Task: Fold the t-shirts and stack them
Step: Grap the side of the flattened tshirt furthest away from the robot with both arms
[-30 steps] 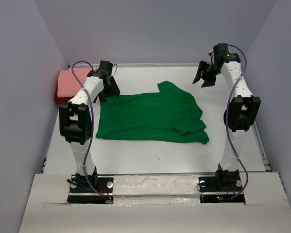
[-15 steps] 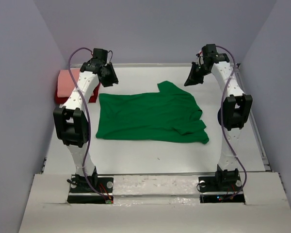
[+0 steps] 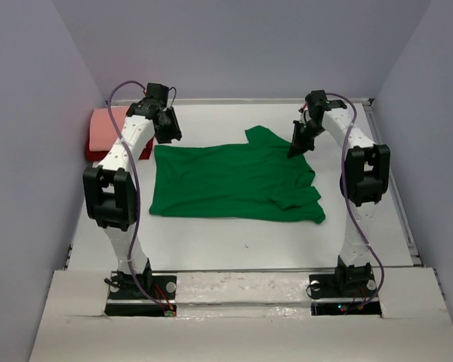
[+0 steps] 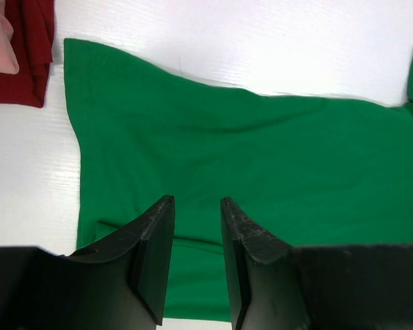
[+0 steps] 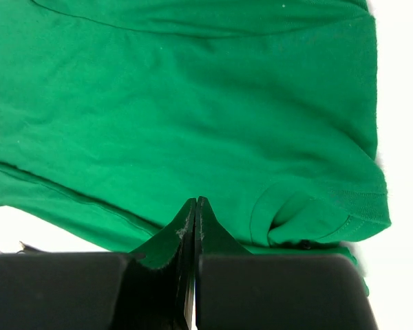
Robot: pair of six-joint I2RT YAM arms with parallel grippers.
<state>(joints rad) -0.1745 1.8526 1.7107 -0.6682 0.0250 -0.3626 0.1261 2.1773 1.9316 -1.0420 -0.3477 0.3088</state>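
Plainly, the green t-shirt (image 3: 226,181) lay spread flat mid-table (image 3: 211,245), with the salmon-pink t-shirt (image 3: 106,127) lying atop the dark red t-shirt (image 3: 93,154) at the far left corner. The left gripper (image 4: 196,201) hung over the green shirt's far left corner, jaws partly spread and holding nothing. The right gripper (image 5: 195,201) had its fingers pressed together above the far right sleeve. Closed like that, it might shove and rumple the cloth rather than pinch it. Whether its tips touched fabric was hard to judge, and the near sleeve lay bunched, partly folded under
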